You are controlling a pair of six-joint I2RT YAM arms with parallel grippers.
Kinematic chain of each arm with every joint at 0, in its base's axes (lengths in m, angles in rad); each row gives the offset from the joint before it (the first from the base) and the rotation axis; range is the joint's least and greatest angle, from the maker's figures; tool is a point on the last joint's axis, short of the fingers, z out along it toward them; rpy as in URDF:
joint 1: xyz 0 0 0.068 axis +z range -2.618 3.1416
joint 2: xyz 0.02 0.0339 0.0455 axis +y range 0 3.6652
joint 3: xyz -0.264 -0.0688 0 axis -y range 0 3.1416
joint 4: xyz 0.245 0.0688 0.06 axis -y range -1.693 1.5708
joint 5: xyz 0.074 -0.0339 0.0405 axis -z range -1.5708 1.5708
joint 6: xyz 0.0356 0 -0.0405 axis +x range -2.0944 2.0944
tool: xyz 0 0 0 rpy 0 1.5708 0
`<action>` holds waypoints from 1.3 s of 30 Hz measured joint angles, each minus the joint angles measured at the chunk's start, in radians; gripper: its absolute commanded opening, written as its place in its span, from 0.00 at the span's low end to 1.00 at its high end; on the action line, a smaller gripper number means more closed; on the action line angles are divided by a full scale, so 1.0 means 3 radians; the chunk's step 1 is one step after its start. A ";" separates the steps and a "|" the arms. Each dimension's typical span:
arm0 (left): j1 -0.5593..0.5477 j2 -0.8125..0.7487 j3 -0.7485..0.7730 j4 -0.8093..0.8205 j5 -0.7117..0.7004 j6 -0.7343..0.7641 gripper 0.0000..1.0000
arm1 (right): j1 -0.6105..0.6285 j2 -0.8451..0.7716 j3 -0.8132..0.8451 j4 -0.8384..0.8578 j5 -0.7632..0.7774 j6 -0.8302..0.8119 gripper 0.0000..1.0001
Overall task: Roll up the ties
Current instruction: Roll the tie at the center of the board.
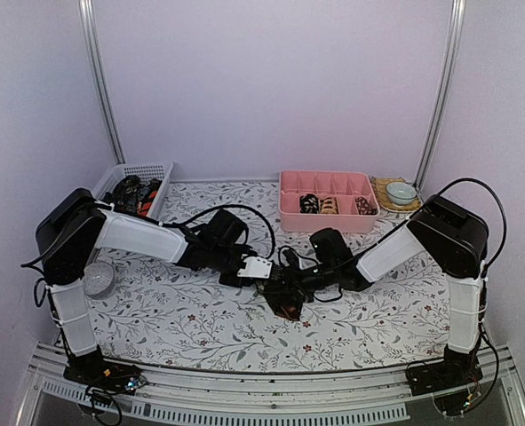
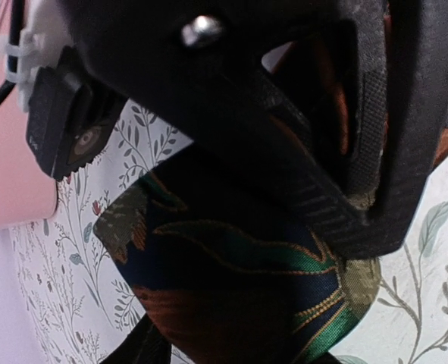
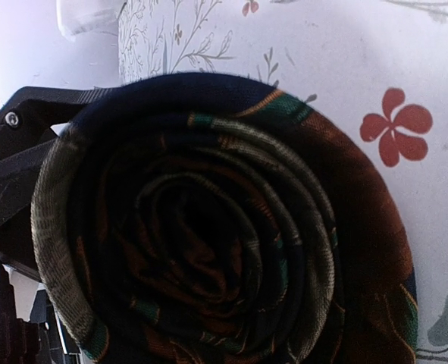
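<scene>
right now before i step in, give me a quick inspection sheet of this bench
surface: floral tablecloth, lying flat
job's things: one coiled tie at centre between the arms; loose ties in the white basket; rolled ties in the pink tray
clutter: cup on a saucer; round grey object by the left arm
grippers: left gripper and right gripper both at the coiled tie; grips unclear
cables: black cables looping above both arms
surroundings: plain pale walls, two metal poles

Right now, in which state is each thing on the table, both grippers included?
Rolled tie: tightly coiled, between the two grippers.
Left gripper: set around the coil; grip unclear.
Right gripper: at the coil, jaws hidden.
Pink tray: three rolled ties in compartments.
White basket: holds loose, unrolled ties.
</scene>
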 measured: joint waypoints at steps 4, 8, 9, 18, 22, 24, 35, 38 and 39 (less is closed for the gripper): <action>0.0000 0.0000 0.0042 -0.0032 0.0019 -0.0139 0.36 | -0.0022 0.0000 0.0000 -0.0005 -0.0020 0.0000 0.32; -0.0001 0.0001 0.0045 -0.0045 0.0045 -0.0257 0.37 | -0.0042 0.0000 -0.0020 0.0008 -0.0041 0.0000 0.34; -0.0001 0.0003 0.0045 -0.0047 0.0051 -0.0281 0.37 | -0.0050 0.0000 -0.0027 0.0013 -0.0050 -0.0001 0.34; -0.0005 0.0057 0.0112 -0.0093 0.0053 -0.0516 0.38 | -0.0111 -0.0034 -0.0061 -0.0027 -0.0076 -0.0088 0.35; -0.0013 0.0104 0.0201 -0.0183 0.0050 -0.0716 0.38 | -0.0167 -0.0107 -0.0106 -0.0100 -0.0060 -0.0130 0.35; -0.0019 0.0121 0.0238 -0.0224 0.0048 -0.0841 0.38 | -0.0211 -0.0158 -0.0149 -0.0131 -0.0050 -0.0140 0.39; -0.0047 0.0122 0.0249 -0.0352 -0.0075 -0.1539 0.47 | -0.0354 -0.0231 -0.0270 -0.0046 -0.0065 -0.0062 0.40; -0.0046 0.0122 0.0249 -0.0385 -0.0139 -0.1672 0.62 | -0.0378 -0.0231 -0.0277 -0.0029 -0.0084 -0.0036 0.40; -0.0037 0.0121 0.0249 -0.0411 -0.0132 -0.1712 0.69 | -0.0387 -0.0233 -0.0278 -0.0028 -0.0093 -0.0025 0.40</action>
